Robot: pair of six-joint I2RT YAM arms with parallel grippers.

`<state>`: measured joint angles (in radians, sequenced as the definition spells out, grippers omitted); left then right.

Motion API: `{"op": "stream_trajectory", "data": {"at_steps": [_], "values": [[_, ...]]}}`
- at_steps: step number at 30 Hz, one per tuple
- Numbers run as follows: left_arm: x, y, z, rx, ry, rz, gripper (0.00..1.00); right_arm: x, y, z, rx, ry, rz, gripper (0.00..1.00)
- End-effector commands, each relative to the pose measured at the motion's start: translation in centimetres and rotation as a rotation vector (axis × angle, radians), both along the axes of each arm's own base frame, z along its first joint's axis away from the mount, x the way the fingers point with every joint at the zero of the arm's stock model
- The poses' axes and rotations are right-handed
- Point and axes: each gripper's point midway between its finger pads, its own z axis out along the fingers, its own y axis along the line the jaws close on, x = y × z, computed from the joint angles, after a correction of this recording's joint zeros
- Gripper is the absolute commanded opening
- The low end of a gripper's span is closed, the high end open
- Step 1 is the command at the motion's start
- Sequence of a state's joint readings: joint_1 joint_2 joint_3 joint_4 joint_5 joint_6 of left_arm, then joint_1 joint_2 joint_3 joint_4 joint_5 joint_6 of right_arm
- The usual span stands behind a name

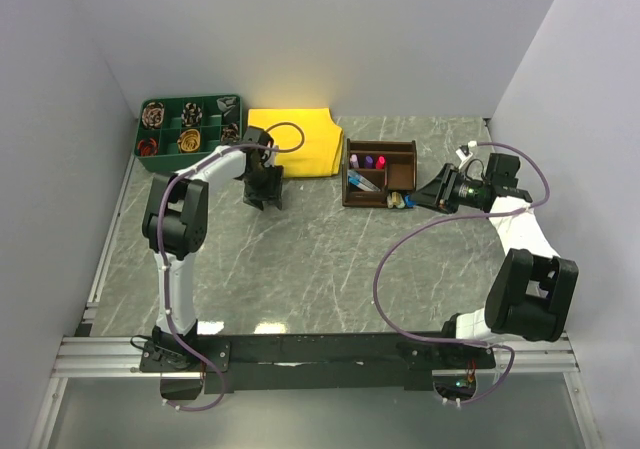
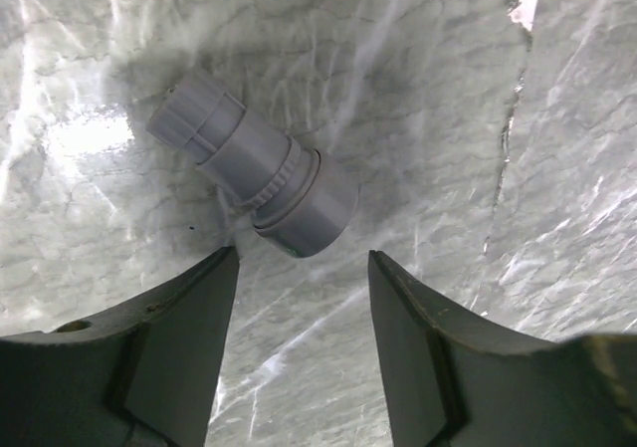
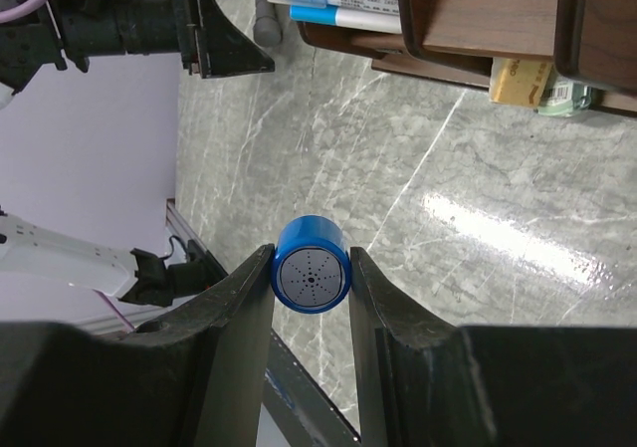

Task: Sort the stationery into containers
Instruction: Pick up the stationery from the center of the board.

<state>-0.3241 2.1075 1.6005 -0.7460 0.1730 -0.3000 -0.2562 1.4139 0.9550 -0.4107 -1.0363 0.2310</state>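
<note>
Dark brown wooden organiser [image 1: 380, 172] holds upright pink- and purple-capped markers [image 1: 368, 161]. Left of the organiser, a grey marker [image 2: 249, 163] lies flat. Right of it, a blue-capped marker [image 3: 311, 278] is held end-on.

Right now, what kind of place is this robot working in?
Probably a lab test booth: plain white walls box in a marble-look table, with a metal mounting rail along its near edge.

Grey marbled table [image 1: 320, 259] — green tray [image 1: 200, 99], yellow cloth [image 1: 315, 154], brown organiser [image 1: 400, 174]; grey pen [image 2: 254, 168], perhaps capless
</note>
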Motion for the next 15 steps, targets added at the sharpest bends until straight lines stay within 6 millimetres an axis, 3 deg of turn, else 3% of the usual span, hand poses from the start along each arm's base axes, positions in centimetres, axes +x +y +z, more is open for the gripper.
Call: {"op": "stream_trajectory", "data": {"at_steps": [1,5,8,10,15], "values": [[1.7,-0.9,0.6,-0.014,-0.029,0.019,0.65,1.5,-0.5,1.5,-0.007,-0.063,-0.002,0.0],[3.5,-0.4,-0.1,0.029,-0.054,0.09,0.66,1.8,-0.6,1.2,-0.008,-0.054,-0.002,0.0],[4.5,-1.1,-0.9,0.008,-0.048,0.105,0.65,1.8,-0.7,1.0,-0.009,-0.046,0.0,0.0],[4.9,-1.4,-1.5,0.013,-0.047,0.11,0.6,1.8,-0.7,0.8,-0.012,-0.04,0.0,0.0],[3.7,-0.8,-1.4,0.021,-0.023,0.115,0.5,1.7,-0.7,1.0,-0.02,-0.044,0.003,0.0]]}}
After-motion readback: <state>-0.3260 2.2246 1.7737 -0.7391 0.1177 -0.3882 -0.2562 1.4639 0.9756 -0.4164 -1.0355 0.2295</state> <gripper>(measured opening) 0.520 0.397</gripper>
